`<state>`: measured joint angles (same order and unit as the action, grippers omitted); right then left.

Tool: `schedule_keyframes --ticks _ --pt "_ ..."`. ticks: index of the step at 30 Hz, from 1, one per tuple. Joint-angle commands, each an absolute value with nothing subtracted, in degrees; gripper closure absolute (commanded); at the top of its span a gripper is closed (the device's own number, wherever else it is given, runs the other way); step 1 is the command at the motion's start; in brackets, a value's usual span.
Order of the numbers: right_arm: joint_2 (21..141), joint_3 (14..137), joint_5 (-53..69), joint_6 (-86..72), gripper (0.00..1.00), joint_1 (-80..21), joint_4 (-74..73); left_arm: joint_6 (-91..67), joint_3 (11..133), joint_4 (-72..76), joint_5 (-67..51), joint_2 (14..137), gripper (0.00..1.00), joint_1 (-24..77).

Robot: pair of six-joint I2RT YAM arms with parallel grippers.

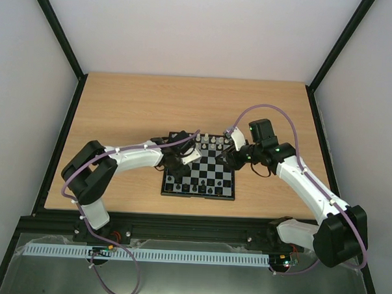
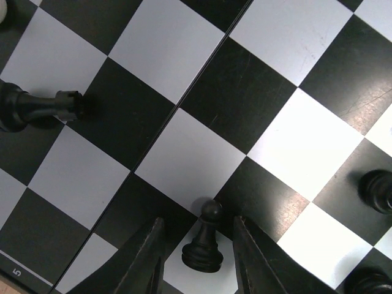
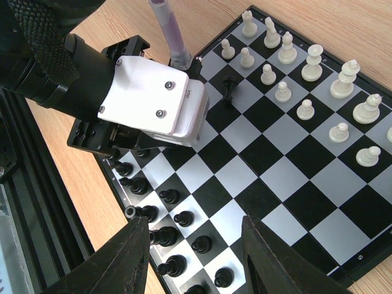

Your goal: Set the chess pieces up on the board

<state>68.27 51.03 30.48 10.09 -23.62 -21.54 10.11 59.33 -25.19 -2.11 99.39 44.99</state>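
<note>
Left gripper (image 2: 197, 222), jaws apart, either side of a black pawn (image 2: 202, 251) lying on its side on the board (image 2: 184, 153)

The board (image 2: 190, 159) has a black rim, and there is writing on that rim. In the left wrist view, down in the bottom left corner, a small white number (image 2: 16, 272) stands on the rim. It looks like a 5, and it lies turned on its side. In the right wrist view, near the bottom right corner, the rim has a tiny white mark (image 3: 360, 258) too. It may be a 5 as well, but it is too small and blurry to be sure. In the top view the board looks very small, and any writing on its rim is too tiny to read.
</note>
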Motion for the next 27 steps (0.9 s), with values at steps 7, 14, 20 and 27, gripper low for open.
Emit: schedule_keyframes --ticks 7,14,20,27 --pt "68.7 50.5 32.0 10.6 0.58 -23.4 -22.1 10.1 58.8 -27.3 -0.4 99.0 0.63 45.3" --pt "69.0 50.5 32.2 10.7 0.58 -23.4 -22.2 9.9 57.7 -27.1 -1.7 97.7 0.66 45.2" --pt "69.2 50.5 32.2 10.7 0.58 -23.4 -22.2 9.9 57.5 -27.3 -3.3 97.8 0.67 45.4" --pt "69.7 50.5 32.4 10.7 0.58 -23.4 -22.3 9.6 57.2 -27.8 -2.9 97.5 0.69 45.4"
